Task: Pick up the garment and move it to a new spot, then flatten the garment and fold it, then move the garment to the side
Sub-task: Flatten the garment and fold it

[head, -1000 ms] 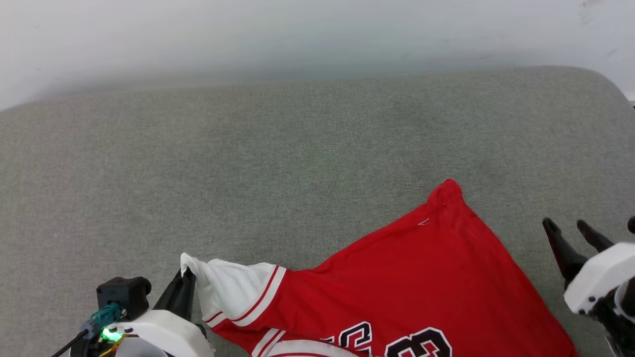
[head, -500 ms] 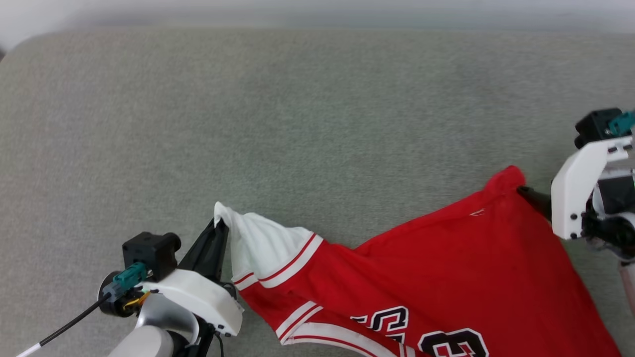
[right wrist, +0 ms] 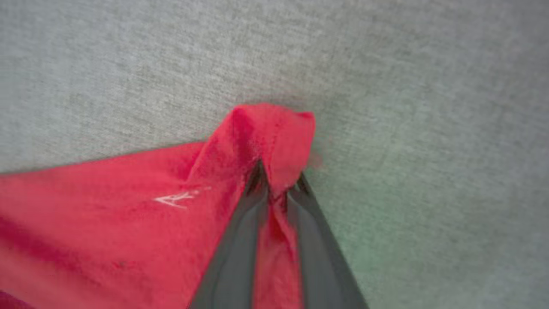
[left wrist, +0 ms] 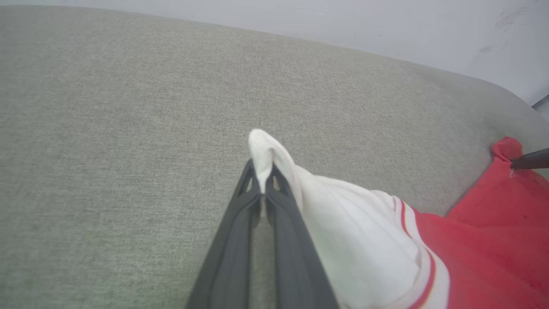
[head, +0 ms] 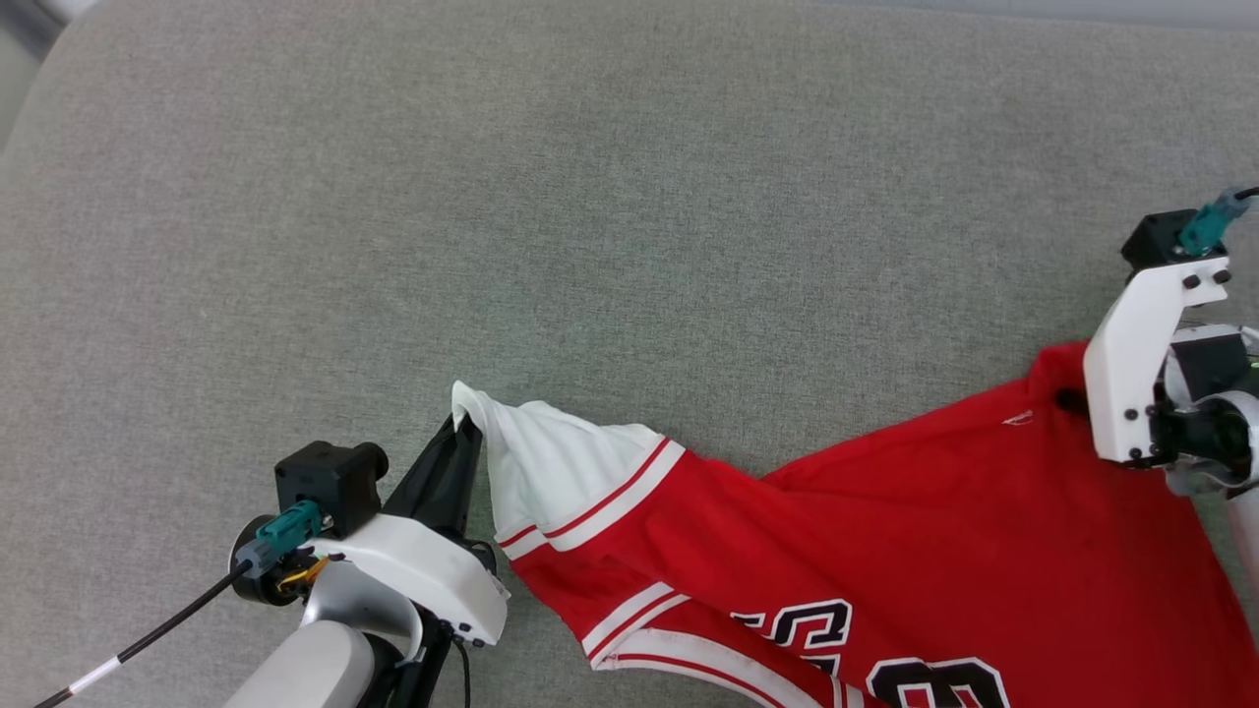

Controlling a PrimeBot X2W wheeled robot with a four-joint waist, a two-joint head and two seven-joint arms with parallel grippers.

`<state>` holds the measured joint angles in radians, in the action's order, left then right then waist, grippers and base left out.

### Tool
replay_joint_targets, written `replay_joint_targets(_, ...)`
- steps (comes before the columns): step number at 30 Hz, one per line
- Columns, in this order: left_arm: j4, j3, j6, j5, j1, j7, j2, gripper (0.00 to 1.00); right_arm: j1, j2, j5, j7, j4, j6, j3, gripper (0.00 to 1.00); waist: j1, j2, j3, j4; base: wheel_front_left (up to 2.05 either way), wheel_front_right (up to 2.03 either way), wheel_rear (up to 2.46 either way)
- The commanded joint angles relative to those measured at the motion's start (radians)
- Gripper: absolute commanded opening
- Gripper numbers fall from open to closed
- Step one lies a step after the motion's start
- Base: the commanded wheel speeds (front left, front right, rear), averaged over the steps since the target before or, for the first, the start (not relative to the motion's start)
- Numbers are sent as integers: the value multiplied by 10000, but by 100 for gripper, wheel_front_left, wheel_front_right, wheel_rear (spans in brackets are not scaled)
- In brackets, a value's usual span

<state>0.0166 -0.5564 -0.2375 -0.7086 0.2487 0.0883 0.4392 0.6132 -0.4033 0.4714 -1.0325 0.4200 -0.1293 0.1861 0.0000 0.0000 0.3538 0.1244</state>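
Garment (head: 885, 531) lying on the grey upholstered surface (head: 629, 197), held at two ends. Your left gripper (left wrist: 262, 171) is clamped on the white sleeve tip (left wrist: 263, 143); your right gripper (right wrist: 276, 178) pinches a red corner (right wrist: 274, 128). Between them the fabric rests on the surface, printed numerals (head: 934, 678) facing up.

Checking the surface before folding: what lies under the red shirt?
Grey upholstery shows around the garment, pinched by the left gripper and right gripper; anything under its spread body is covered.
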Motion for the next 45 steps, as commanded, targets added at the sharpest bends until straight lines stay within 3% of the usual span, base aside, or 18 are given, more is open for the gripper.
replay_joint_targets(1, -96, -3, 48, -37, 78, 49, -15, 0, -522, 354, 103, -256, 502, -24, 368, 0, 0, 0, -71, -10, 0, 0, 0)
replay_joint_targets(8, -387, 62, 138, -62, 166, 149, 97, 0, -31, 277, 139, 418, 285, -24, 149, 0, 0, 0, -651, -199, 0, 0, 0)
replay_joint_targets(14, -573, 341, 360, -247, 689, 56, 286, 0, 408, 413, -138, 1768, 217, -12, -33, 0, 0, 0, -1426, -695, 0, 0, 0)
replay_joint_targets(22, -1612, 889, 685, -430, 2544, -213, 382, 0, 1276, 967, -491, 3880, 739, -12, -195, 0, 0, 0, -2152, -1541, 0, 0, 0)
replay_joint_targets(26, -3010, 1047, 1086, -237, 4546, -268, 385, 0, 2516, 1261, -743, 5234, 1351, -10, -178, 0, 0, 0, -2189, -2037, 0, 0, 0)
replay_joint_targets(34, -4526, 1095, 1615, 456, 8154, -51, 300, 0, 4886, 1236, -1262, 7201, 1749, -10, -575, 0, 0, 0, -967, -2170, 0, 0, 0)
replay_joint_targets(45, -5730, 1171, 2071, 1542, 13381, 473, 299, 0, 8576, 873, -1473, 8231, 1513, -12, -671, 0, 0, 0, 1568, -2159, 0, 0, 0)
